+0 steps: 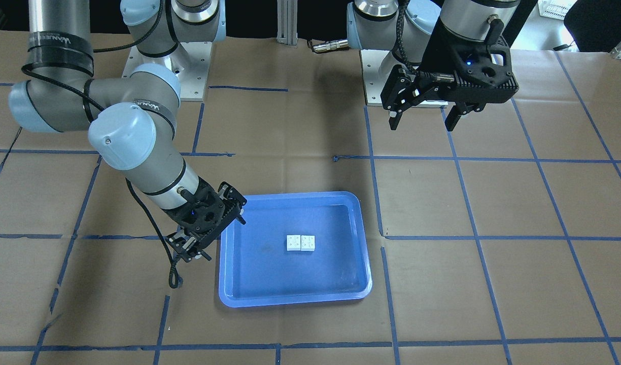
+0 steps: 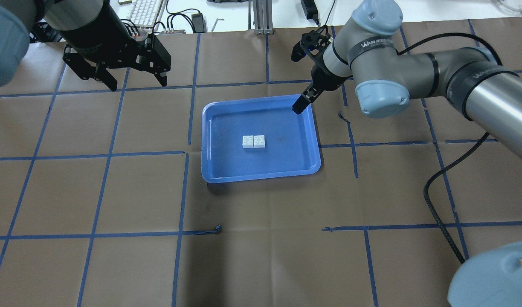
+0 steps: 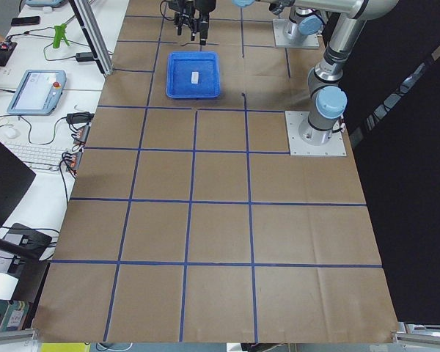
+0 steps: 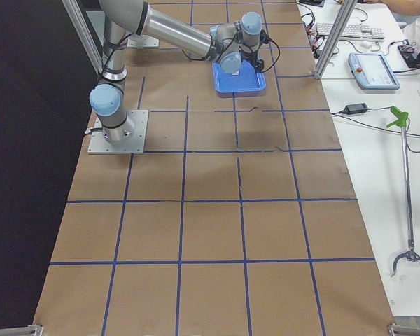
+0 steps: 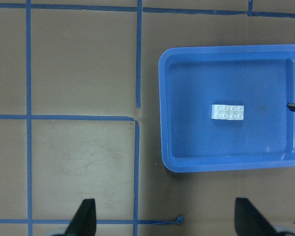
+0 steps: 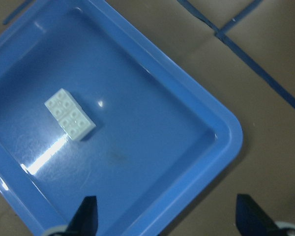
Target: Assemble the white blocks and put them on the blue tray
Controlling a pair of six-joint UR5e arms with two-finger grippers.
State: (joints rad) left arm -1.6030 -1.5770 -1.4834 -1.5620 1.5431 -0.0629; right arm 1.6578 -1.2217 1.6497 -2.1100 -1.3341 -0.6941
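White blocks (image 2: 253, 141) lay side by side, touching, at the middle of the blue tray (image 2: 261, 175); whether anything locked them together could not be told. The right gripper (image 6: 166, 216) hovered over the tray's corner, its jaws apart and empty. The left gripper (image 2: 137, 83) hung well apart from the tray, its jaws also spread. Judged from this, placement looked complete and only withdrawal of the arms was left.

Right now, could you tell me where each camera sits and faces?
Front-facing: opposite robot, looking down; left gripper, right gripper.
Overhead: behind robot, looking down; both grippers.
Exterior left: robot's left; left arm nearest.
Exterior right: its right; right arm nearest.
Left wrist: high, straight down; fingertips.
Right wrist: over blue tray corner; fingertips.
Shared: white blocks in tray.
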